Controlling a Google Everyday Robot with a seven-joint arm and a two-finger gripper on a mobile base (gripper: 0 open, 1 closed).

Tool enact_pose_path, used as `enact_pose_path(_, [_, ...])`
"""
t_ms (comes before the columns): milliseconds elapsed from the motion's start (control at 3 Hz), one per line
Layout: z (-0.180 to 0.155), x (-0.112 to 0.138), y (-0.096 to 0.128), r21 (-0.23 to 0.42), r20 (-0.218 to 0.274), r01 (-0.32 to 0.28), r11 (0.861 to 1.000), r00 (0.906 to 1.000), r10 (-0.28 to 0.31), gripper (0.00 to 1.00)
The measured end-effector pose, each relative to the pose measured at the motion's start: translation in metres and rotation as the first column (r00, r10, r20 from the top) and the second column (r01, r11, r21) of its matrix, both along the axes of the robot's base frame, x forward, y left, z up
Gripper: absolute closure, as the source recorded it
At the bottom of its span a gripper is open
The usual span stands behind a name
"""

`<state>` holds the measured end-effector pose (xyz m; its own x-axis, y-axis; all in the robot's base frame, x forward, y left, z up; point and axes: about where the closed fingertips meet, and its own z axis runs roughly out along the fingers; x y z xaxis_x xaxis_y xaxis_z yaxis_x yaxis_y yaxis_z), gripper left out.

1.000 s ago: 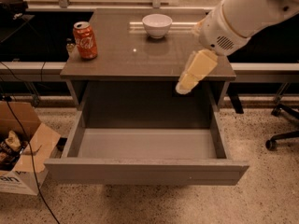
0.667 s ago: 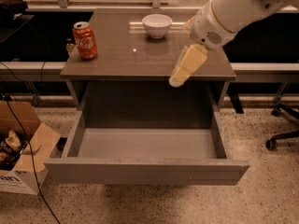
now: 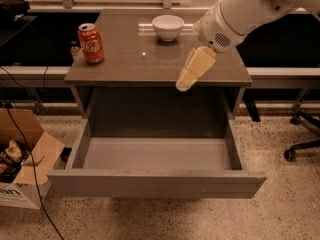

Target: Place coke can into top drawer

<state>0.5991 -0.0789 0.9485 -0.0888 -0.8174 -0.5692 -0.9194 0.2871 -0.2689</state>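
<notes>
The coke can [image 3: 91, 43] stands upright on the brown cabinet top [image 3: 135, 64] at its left edge. The top drawer [image 3: 156, 154] is pulled fully out below, and its light grey inside holds nothing. My gripper [image 3: 184, 84] hangs from the white arm coming in from the upper right. It hovers over the front edge of the cabinet top, right of centre, well to the right of the can and above the back of the drawer. It holds nothing.
A white bowl [image 3: 168, 27] sits at the back middle of the cabinet top. An open cardboard box [image 3: 22, 159] with a cable over it stands on the floor at the left. An office chair base [image 3: 302, 146] is at the right.
My gripper has moved left and slightly toward the can along the front of the cabinet top. The can, bowl and drawer have not moved.
</notes>
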Motion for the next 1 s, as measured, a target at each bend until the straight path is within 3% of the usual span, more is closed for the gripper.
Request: enact_pose_path(1000, [-0.016,0.091,0.069,0.113,0.095,-0.033,0.993,0.9953,0.023,0.00])
